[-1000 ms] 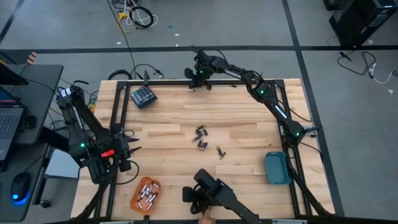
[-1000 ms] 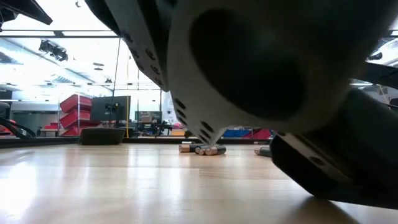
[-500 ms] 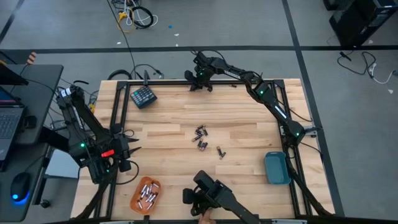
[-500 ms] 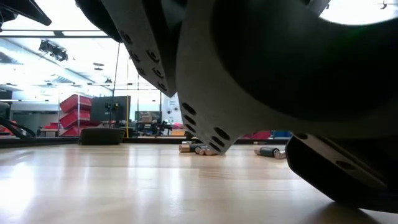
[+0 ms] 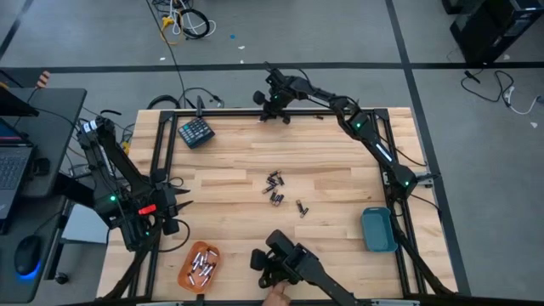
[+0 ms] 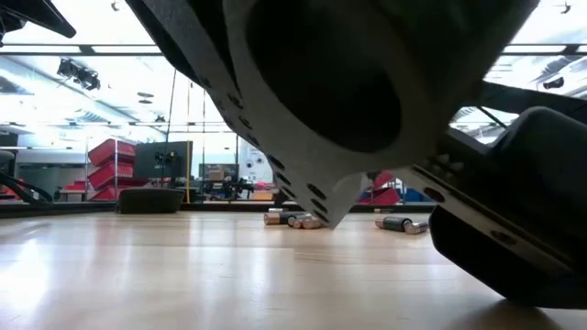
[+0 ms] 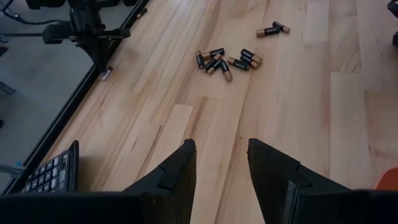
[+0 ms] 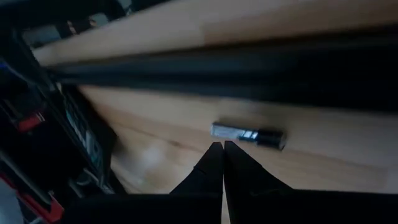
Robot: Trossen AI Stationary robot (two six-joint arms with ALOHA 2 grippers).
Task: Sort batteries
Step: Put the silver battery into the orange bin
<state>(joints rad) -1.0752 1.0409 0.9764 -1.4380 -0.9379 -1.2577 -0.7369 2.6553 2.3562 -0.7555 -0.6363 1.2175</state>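
Two grippers: left gripper (image 7: 221, 168) parted above bare wood, right gripper (image 8: 222, 155) pinched together.

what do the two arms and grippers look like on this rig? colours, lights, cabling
Both arms are dark, slim and multi-jointed. The left arm carries a small green light, a red patch near its wrist and a white fitting at its upper end. The right arm shows green lights along its links. The left gripper has two flat, dark, angular fingers; the right gripper has dark fingers tapering to points.
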